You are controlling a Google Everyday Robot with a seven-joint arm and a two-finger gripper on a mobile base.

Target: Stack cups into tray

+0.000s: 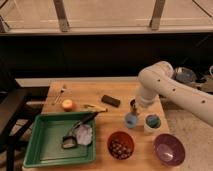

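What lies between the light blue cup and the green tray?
Only bare tabletop, as the camera view shows; nothing stands between the light blue cup and the tray. The gripper, shut, hangs just above that cup.

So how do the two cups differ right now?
The light blue cup sits nearer the green tray, with the shut pincer just above it in the view; the whitish cup stands farther off, clear of the pincer. The light blue cup is blue throughout; the whitish cup has a teal inside. Both are small, upright, outside the tray.
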